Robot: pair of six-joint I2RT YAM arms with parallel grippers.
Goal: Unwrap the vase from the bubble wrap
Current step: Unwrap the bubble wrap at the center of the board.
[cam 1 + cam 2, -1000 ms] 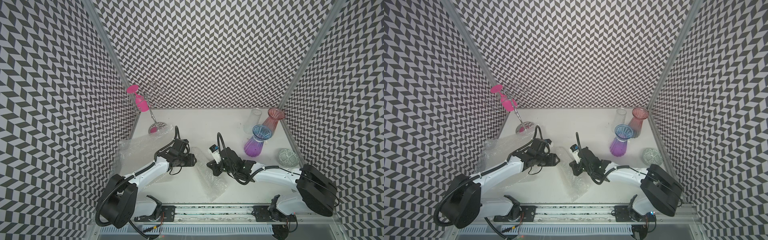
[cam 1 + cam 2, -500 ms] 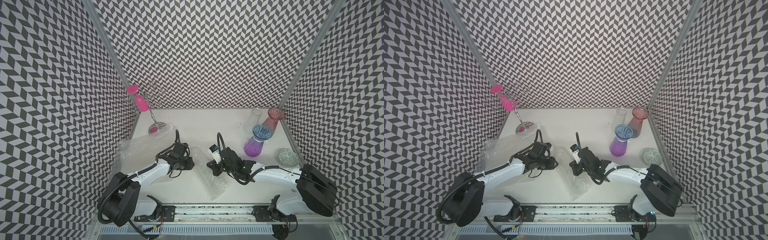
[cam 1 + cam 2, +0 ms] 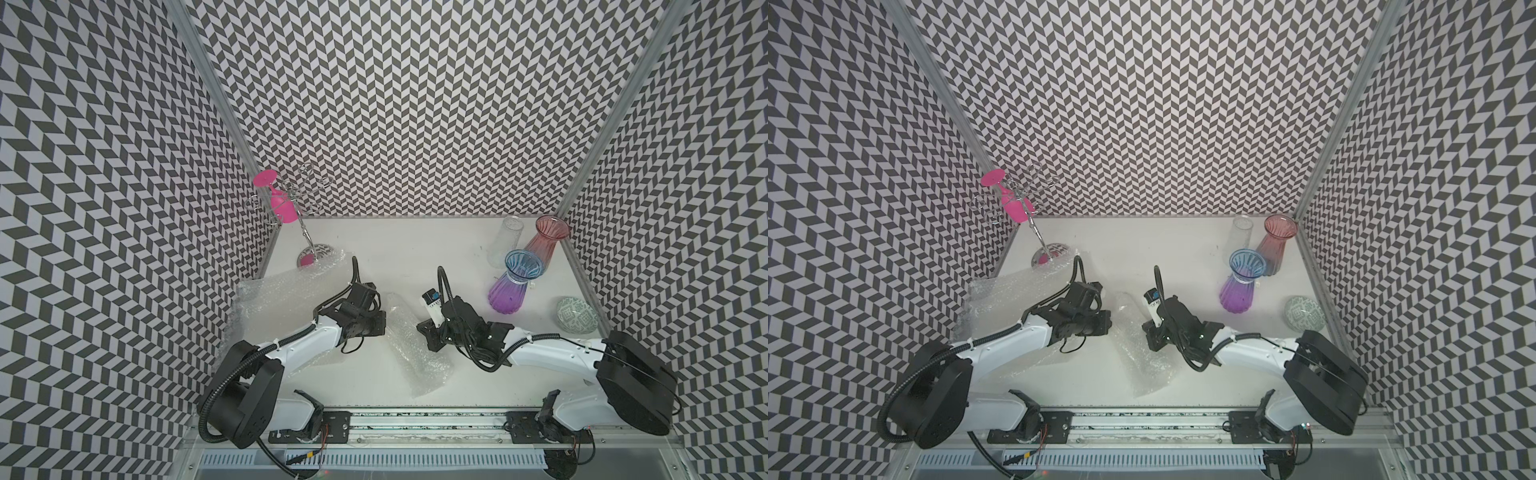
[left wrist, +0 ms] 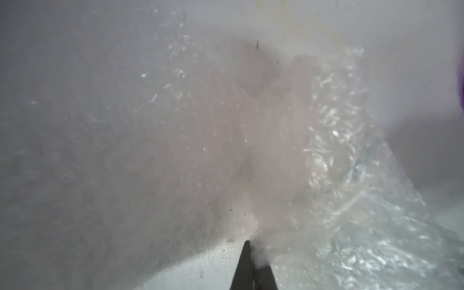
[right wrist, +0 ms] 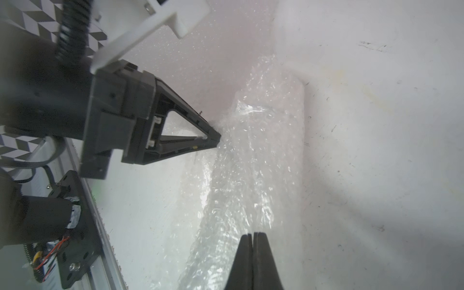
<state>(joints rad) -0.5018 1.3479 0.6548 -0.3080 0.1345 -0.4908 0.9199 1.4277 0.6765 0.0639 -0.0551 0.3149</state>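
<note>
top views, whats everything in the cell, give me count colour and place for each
bubble wrap roll: one, clear, table centre, between the grippers; contents unclear
loose bubble wrap sheet: one, clear, left side, partly under the left arm
purple-blue vase: one, upright, right side
pink vase: one, upright, far right corner
clear glass: one, upright beside the pink vase
patterned bowl: one, green and white, right edge
wire rack: one, chrome, far left corner
pink goblet: one, hanging upside down on the rack
table: one, white
left gripper: black, shut on the roll's edge
right gripper: black, shut, tips at the roll
</note>
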